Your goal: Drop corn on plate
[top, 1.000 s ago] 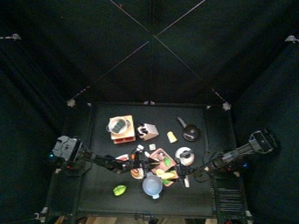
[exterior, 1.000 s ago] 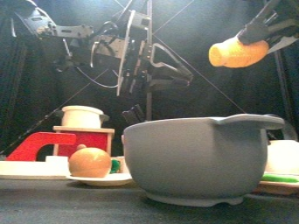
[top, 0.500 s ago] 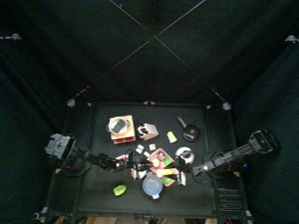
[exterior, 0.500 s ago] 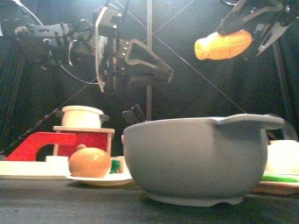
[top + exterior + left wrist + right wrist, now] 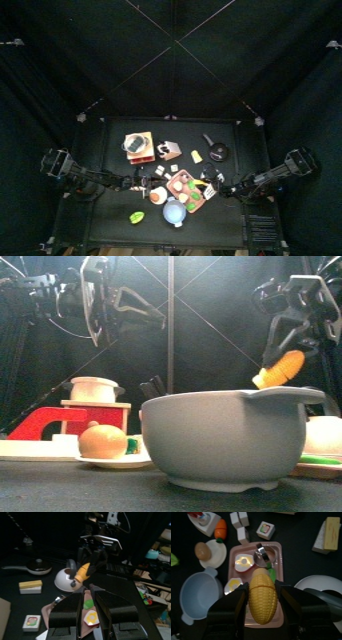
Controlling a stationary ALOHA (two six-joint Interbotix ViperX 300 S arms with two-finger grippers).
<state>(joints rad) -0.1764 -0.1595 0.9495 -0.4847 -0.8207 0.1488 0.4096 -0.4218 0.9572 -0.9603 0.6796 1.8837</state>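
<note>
Two arms over a pretty crowded table right now. Right gripper is clamping the corn lengthwise between its jaws, and from the wrist cam the cob is hanging above the pink tray, which has fried eggs and a metal ring on it. In the front view the corn is tilting tip-down behind the big grey bowl, clearly off the table and not touching anything. White kettle is sitting just beside the tray on the right arm's side, only partly showing behind the jaw.

Left gripper is hanging up high on its own side with its jaws spread a bit and nothing between them; its cam is looking across at the other arm carrying the corn, with the white kettle behind it
</note>
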